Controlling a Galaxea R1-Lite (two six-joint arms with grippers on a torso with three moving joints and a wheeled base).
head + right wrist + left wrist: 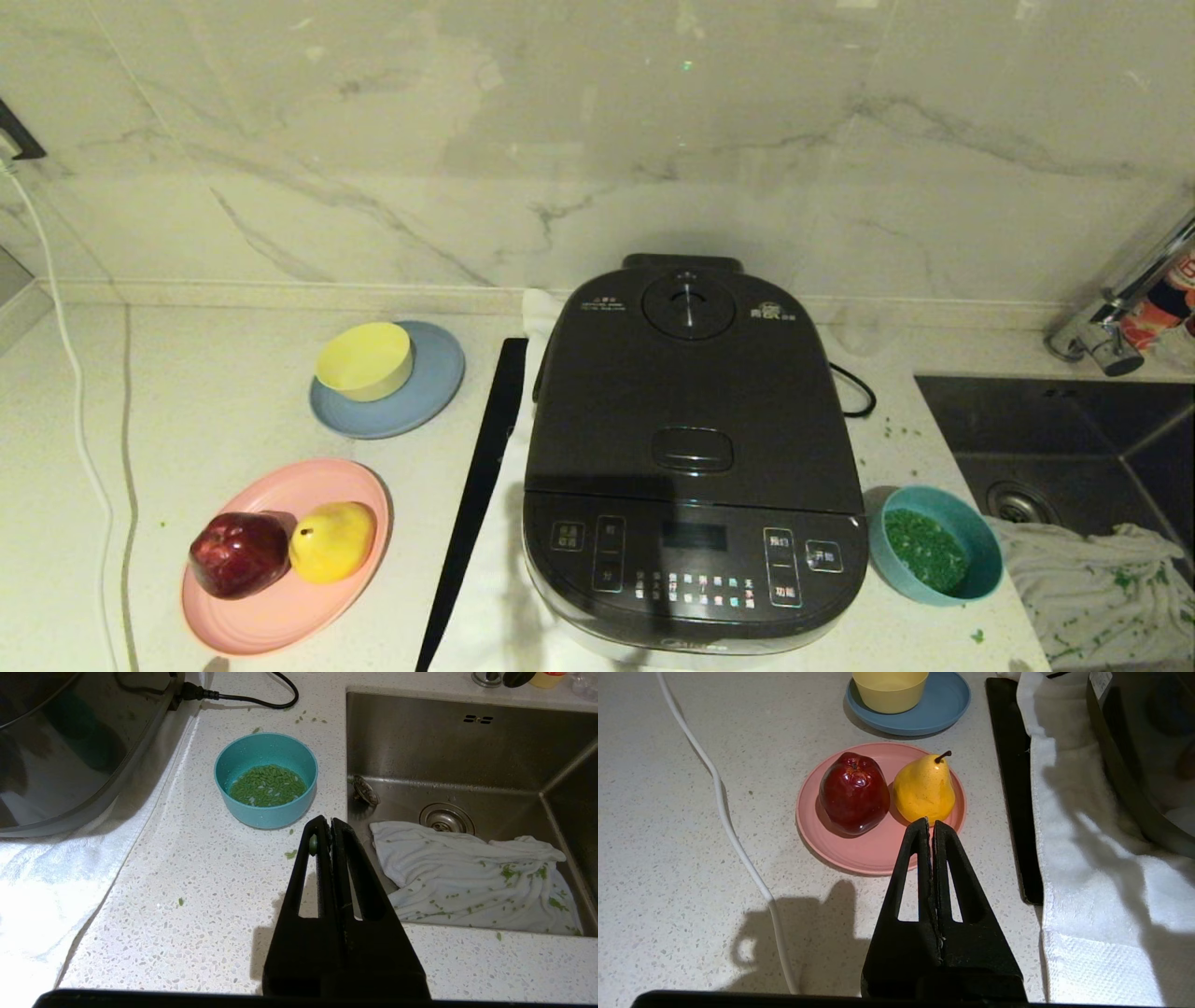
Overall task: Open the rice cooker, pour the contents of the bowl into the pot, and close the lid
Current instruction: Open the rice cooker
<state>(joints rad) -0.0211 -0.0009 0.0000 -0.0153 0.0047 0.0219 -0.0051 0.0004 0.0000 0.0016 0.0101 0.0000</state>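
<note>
Neither arm shows from the head view. The left gripper (931,823) has its fingers pressed together above the counter near a pink plate (859,854); the right gripper (325,822) is likewise closed, empty, short of the bowl (266,780). The rice cooker (691,448) sits centre, lid (686,392) down, hiding the pot, panel facing six o'clock, hinge at twelve. At its four o'clock the bowl holds the contents (924,549).
</note>
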